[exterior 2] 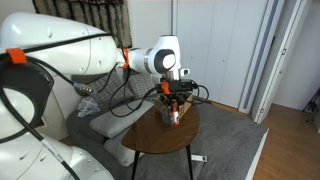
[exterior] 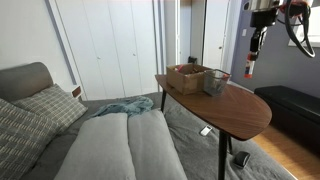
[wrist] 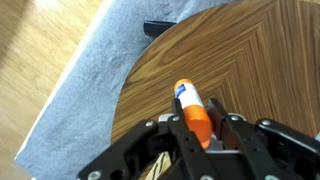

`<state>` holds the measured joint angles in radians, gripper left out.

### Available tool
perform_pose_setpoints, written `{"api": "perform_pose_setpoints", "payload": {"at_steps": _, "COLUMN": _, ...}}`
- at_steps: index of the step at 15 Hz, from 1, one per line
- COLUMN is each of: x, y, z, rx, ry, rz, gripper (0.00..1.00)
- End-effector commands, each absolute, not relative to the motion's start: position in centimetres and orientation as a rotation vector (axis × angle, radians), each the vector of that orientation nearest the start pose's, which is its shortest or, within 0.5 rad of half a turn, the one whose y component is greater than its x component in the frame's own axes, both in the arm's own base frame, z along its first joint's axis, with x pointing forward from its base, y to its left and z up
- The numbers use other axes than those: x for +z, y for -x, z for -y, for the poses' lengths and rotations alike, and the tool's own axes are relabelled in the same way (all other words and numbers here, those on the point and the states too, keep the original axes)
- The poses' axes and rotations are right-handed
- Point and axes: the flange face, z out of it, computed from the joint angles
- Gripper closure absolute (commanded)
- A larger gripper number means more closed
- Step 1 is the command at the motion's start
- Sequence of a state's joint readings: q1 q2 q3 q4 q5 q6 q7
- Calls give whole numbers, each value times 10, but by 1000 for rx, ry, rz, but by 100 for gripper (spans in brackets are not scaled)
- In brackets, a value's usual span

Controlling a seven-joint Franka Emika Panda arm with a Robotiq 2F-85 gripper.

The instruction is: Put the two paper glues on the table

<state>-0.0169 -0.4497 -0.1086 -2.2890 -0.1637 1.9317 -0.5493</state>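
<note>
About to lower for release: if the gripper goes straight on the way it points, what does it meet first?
Probably bare table, near its curved edge; the paper glue held in the gripper would touch first. Height is unclear.

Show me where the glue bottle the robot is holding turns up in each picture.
Exterior view: glue bottle at upper right, hanging from the gripper over the far side of the table.
Exterior view: centre, under the gripper, over the tabletop.
Wrist view: bottom centre, clamped in the jaws.
Shared landmark: the brown wooden table, seen in all three.
</note>
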Motion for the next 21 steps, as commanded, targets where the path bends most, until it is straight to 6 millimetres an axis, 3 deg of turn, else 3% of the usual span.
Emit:
{"api": "perform_pose_setpoints", "payload": {"at_steps": 1, "x": 486, "y": -414, "z": 72, "rx": -67, "ry": 3158, "rz": 752, "gripper": 92}}
{"api": "perform_pose_setpoints", "payload": {"at_steps": 5, "x": 447, "y": -411, "z": 69, "rx": -112, "ry": 3116, "rz": 715, "gripper": 92}}
{"api": "perform_pose_setpoints", "payload": {"at_steps": 9, "x": 424, "y": -408, "z": 70, "rx": -156, "ry": 3108, "rz": 695, "gripper": 92}}
{"api": "perform_pose_setpoints", "payload": {"at_steps": 10, "x": 425, "y": -407, "z": 70, "rx": -169, "ry": 3116, "rz": 691, "gripper": 45}}
{"api": "perform_pose_setpoints", "payload": {"at_steps": 11, "x": 433, "y": -406, "z": 70, "rx": -201, "ry": 3114, "rz": 694, "gripper": 44}}
{"api": "perform_pose_setpoints", "payload": {"at_steps": 17, "x": 491, "y": -403, "z": 49, "rx": -364, "ry": 3157, "rz": 717, "gripper": 2}}
{"api": "perform_pose_setpoints", "payload": {"at_steps": 21, "x": 514, "y": -410, "z": 17, "rx": -395, "ry": 3187, "rz": 614, "gripper": 0}}
